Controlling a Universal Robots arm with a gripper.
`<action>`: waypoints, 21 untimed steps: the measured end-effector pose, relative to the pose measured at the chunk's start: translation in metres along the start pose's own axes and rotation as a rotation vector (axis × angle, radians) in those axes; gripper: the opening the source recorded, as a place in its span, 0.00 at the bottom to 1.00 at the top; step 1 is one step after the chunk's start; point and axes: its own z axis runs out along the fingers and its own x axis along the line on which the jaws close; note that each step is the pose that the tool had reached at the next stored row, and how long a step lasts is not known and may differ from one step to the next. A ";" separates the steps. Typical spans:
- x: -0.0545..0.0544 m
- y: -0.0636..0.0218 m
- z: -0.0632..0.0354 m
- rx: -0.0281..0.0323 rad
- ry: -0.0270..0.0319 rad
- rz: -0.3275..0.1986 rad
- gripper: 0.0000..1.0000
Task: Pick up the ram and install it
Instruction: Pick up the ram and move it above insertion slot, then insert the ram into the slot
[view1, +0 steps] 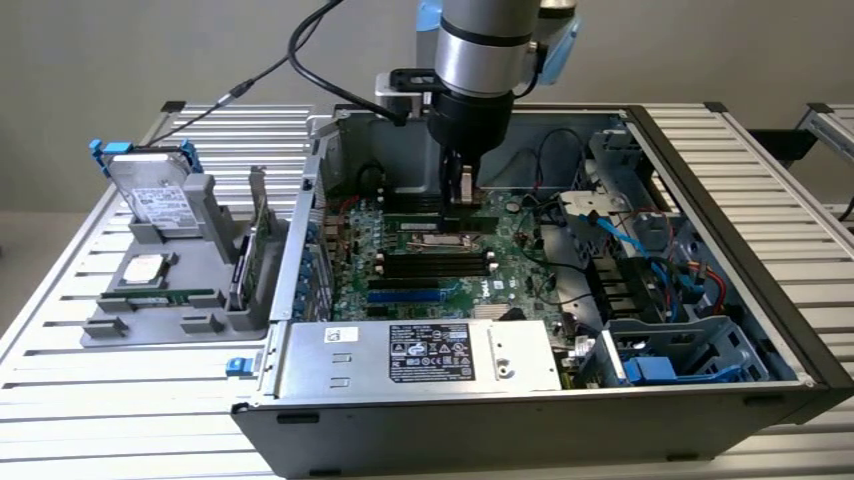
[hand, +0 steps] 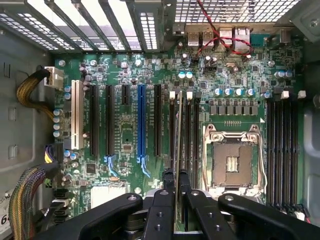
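My gripper (view1: 462, 196) hangs inside the open computer case, low over the green motherboard (view1: 441, 250). It is shut on the ram (hand: 179, 135), which the wrist view catches edge-on as a thin strip running out from between the two black fingers (hand: 168, 181). The stick lines up along the long black memory slots (hand: 189, 130) beside the CPU socket (hand: 231, 162). In the exterior view the ram (view1: 465, 186) shows as a long, level green stick under the wrist, just above the board. I cannot tell whether it touches a slot.
The case walls (view1: 747, 230) hem in the arm. A silver power supply (view1: 427, 352) lies along the front, and cables (view1: 627, 240) crowd the exterior view's right. Outside, a grey holder (view1: 200, 215) carries a hard drive (view1: 158, 200) and a green stick (view1: 160, 298).
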 end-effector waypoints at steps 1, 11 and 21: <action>0.000 0.0000 0.0000 -0.0004 0.0004 0.000 0.14; 0.000 0.0000 0.0000 -0.0004 0.0004 0.000 0.14; -0.001 0.0002 0.0087 0.0016 0.0013 -0.013 0.14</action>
